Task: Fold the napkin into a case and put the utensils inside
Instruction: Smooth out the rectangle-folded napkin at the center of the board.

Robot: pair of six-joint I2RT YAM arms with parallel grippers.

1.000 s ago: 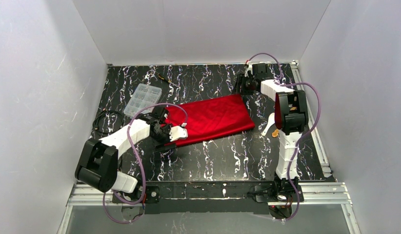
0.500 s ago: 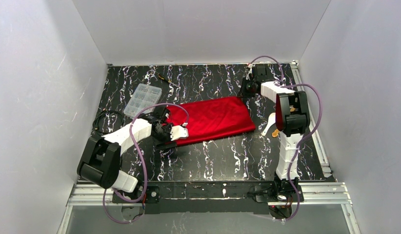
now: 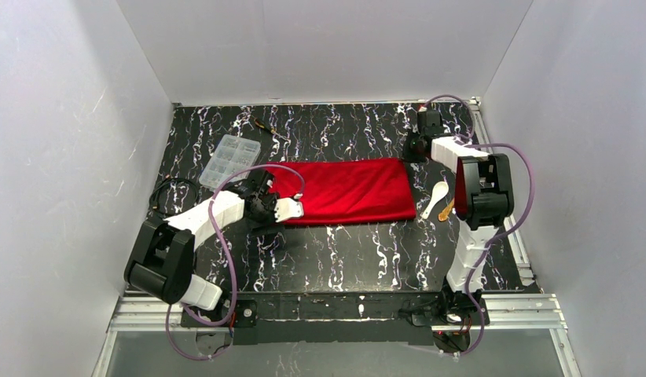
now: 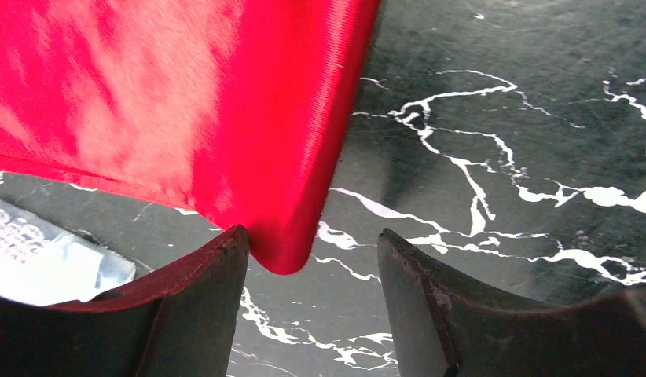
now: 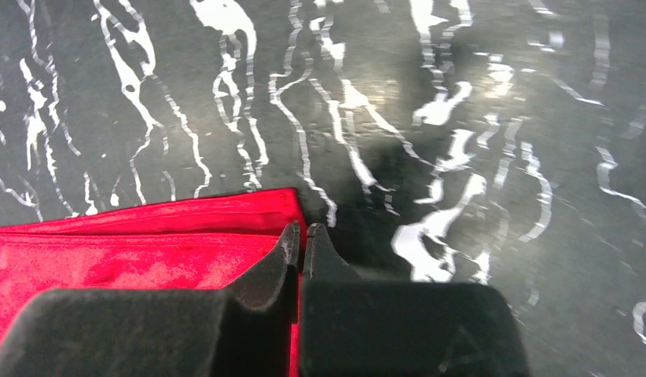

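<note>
1. Right gripper (image 5: pixel 302 236): jaws closed, pinching the napkin (image 5: pixel 131 251) at its far-right corner.
2. Left gripper (image 4: pixel 312 250): half open, straddling the near-left corner, nothing gripped.
3. Napkin long axis runs left–right between the arms; utensils (image 3: pixel 434 198) lie just right, nearer the right arm.

Bright, even overhead light, soft shadows. Glare whitens the napkin (image 4: pixel 108 94) close up; the wrist views' near edges seem slightly blurred.
</note>
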